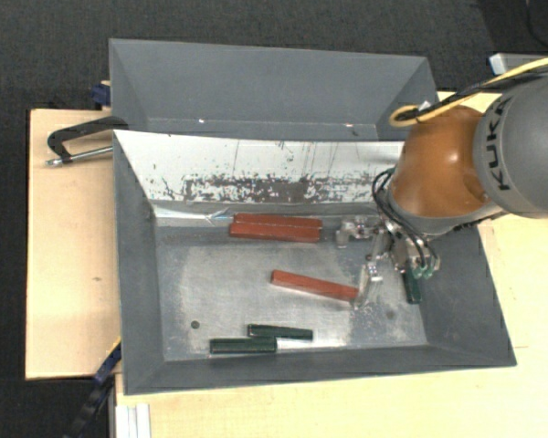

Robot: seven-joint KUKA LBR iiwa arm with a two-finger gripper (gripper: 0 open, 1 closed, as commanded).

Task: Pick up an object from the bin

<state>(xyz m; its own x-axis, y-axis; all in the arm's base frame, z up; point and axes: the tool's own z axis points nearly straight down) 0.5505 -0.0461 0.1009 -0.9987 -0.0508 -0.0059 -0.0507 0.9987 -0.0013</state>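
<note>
Camera view: the grey metal bin (137, 272) holds a few loose things spread over its floor, no heap. The arm (530, 153) comes in from the right, with its orange cover (438, 167) over the bin's right rear part. The gripper (365, 292) hangs low over the floor, right of centre, its tip at the right end of a flat red bar (312, 286). The bar lies near the middle of the floor, slanted, with its left end a bit further back than its right. Tip and bar end look to be touching or just beside each other; I can't tell which. The gripper looks released, though the wrist parts and wiring crowd that spot. The bar looks flat on the floor, not lifted.

A longer red-brown block (276, 228) lies along the foot of the back wall. The gripper's other finger sits just right of that block, near the wrist. Two dark green sticks (256, 339) lie side by side at the front wall, overlapping lengthways, well apart from the gripper. A small dark spot (194, 326) sits on the floor at front left.
</note>
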